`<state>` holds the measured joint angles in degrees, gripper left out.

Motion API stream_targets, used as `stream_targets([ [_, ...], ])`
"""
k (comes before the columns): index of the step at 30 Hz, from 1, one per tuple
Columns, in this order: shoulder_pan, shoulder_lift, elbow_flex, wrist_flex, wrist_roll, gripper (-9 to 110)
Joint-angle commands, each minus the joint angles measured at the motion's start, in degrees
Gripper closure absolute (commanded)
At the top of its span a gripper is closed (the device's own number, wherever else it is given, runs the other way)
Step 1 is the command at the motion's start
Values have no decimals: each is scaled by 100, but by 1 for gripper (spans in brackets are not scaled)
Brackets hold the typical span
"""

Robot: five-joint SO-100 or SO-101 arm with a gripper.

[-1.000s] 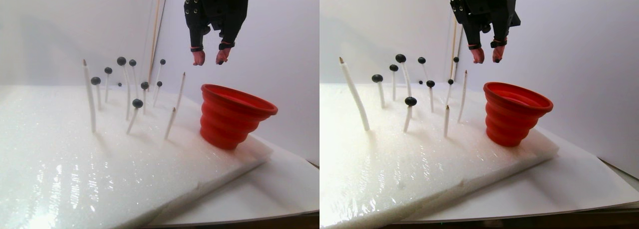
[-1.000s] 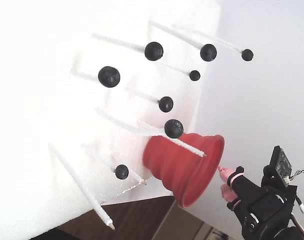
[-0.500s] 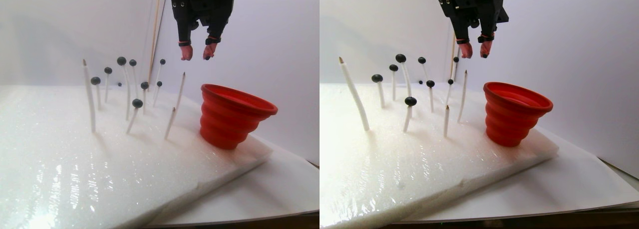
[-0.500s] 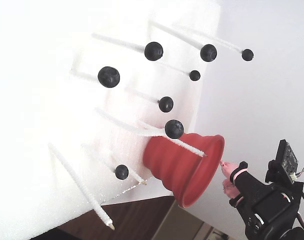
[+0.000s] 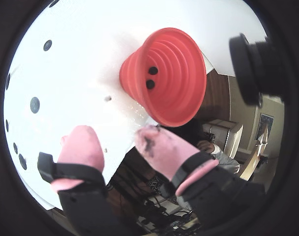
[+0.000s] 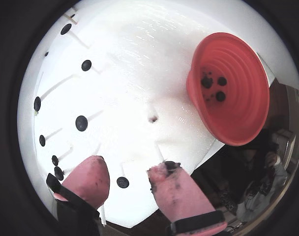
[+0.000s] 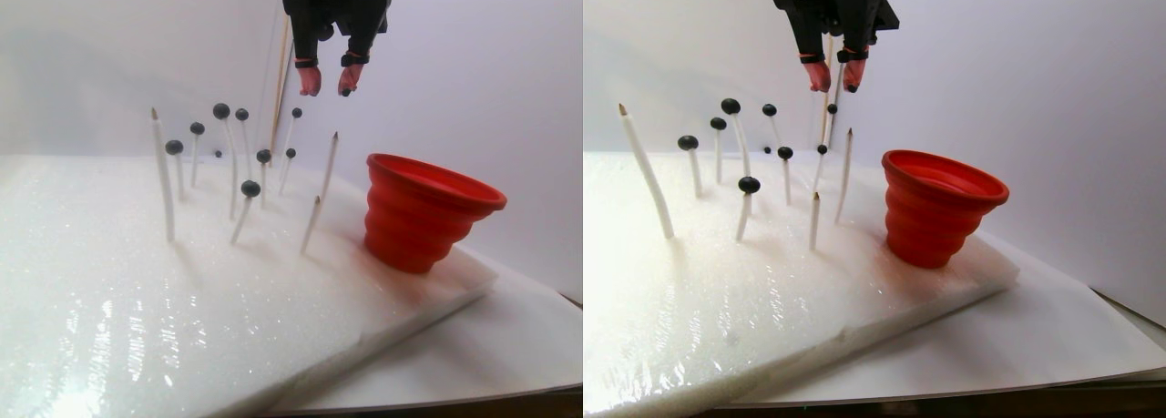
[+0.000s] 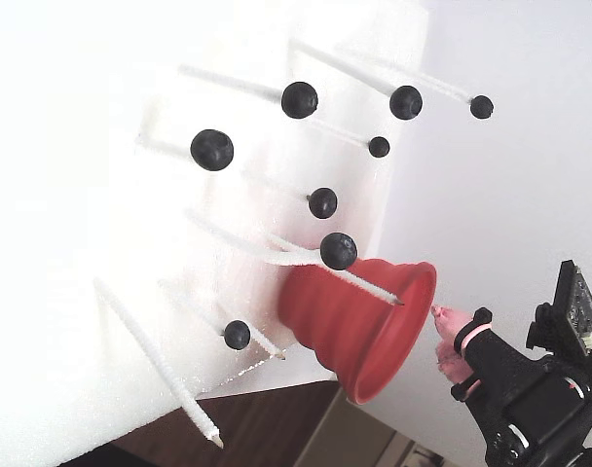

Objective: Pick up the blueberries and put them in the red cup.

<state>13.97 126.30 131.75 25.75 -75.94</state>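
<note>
The red cup [image 7: 419,213] stands on the right part of the foam slab [image 7: 137,281]. Both wrist views look into the cup [image 6: 240,105] [image 5: 184,59], where a few blueberries [image 6: 220,96] [image 5: 150,84] lie at the bottom. Several more blueberries [image 7: 221,111] [image 8: 212,150] [image 6: 81,123] sit on the tips of thin white sticks. My gripper [image 7: 328,90] [image 6: 129,166] [image 5: 114,135] [image 8: 442,339] hangs high over the back sticks, left of the cup in the stereo pair view. It is open, with nothing between its pink fingertips. A dark smear marks one fingertip [image 6: 170,167].
Some white sticks [image 7: 162,172] stand bare with pointed tips, one leaning [image 7: 311,225] close to the cup. A thin wooden rod [image 7: 282,63] rises behind the gripper. The slab lies on a white sheet [image 7: 510,336] whose front edge meets dark wood.
In the stereo pair view the gripper has risen and travelled left, from above the cup's left side to over the back sticks. It stays open. Cup and berries are unmoved.
</note>
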Motion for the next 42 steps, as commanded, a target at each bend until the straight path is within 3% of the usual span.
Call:
stream_targets([
  [1, -35, 562, -123, 53, 62, 86],
  [42, -782, -1081, -149, -1327, 229, 85],
])
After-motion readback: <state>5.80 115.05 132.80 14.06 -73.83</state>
